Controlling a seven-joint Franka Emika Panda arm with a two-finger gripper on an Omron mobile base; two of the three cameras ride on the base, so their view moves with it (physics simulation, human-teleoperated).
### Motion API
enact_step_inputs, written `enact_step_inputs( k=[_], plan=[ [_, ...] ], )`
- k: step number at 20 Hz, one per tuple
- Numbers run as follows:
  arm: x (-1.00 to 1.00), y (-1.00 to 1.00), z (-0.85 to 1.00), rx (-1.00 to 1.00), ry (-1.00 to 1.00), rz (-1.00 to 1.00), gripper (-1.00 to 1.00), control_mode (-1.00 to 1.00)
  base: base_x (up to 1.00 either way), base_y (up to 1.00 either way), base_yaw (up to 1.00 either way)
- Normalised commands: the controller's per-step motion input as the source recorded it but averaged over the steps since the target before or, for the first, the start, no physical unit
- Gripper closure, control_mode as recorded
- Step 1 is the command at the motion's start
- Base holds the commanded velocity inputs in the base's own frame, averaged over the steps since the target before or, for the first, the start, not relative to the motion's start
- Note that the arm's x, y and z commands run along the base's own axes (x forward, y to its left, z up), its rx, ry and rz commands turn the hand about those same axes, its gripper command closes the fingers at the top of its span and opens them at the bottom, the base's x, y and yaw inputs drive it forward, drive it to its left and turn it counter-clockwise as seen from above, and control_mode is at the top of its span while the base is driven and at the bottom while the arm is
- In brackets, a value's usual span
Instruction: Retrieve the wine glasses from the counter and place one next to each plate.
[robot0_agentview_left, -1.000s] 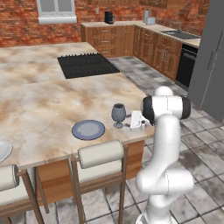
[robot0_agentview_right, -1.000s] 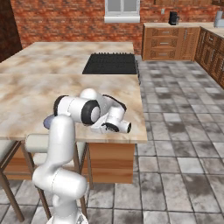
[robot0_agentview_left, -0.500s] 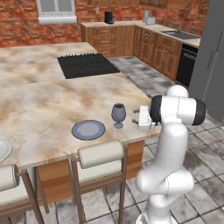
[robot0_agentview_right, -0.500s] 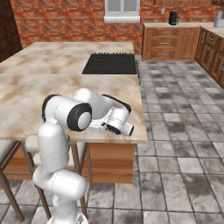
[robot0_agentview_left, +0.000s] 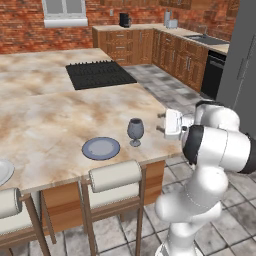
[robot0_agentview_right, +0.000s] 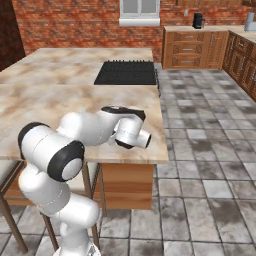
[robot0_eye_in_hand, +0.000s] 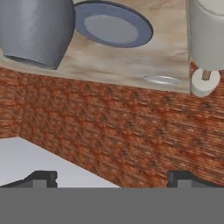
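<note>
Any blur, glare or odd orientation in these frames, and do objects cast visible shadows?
Left base view: sharp, evenly lit; the wine glass and plate cast only faint contact shadows. Right base view: equally flat light, no glare on the counter. Hand view: rolled upside down, glass bowl close and cropped, open tool tips at the bottom.

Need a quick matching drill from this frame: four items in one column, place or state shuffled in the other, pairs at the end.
Items
1. wine glass
2. plate
3. cooktop
4. tool

Place or state
A. dark panel set in the far part of the marbled top
B. open, holding nothing, beside the top's right edge
C. standing upright just right of the plate
D. lying flat near the front edge, above a stool

Pairs: 1-C, 2-D, 3-A, 4-B
</note>
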Motion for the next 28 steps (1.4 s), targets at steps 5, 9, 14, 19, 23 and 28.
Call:
enact_step_inputs(
  k=[5, 9, 14, 19, 23, 28],
  plan=[
    [-0.91, 0.12, 0.79, 0.0, -0.05, 0.0, -1.0, -1.0, 0.0, 0.0, 0.0],
    [-0.84, 0.21, 0.66, 0.0, -0.08, 0.0, -1.0, -1.0, 0.0, 0.0, 0.0],
    [-0.75, 0.1, 0.76, 0.0, 0.0, 0.0, -1.0, -1.0, 0.0, 0.0, 0.0],
    [-0.82, 0.03, 0.6, 0.0, 0.0, 0.0, -1.0, -1.0, 0.0, 0.0, 0.0],
    [-0.96, 0.0, 0.37, 0.0, 0.0, 0.0, -1.0, -1.0, 0.0, 0.0, 0.0],
    [0.0, 0.0, 0.0, 0.0, 0.0, 0.0, -1.0, 1.0, -0.77, -0.56, -0.02]
  ],
)
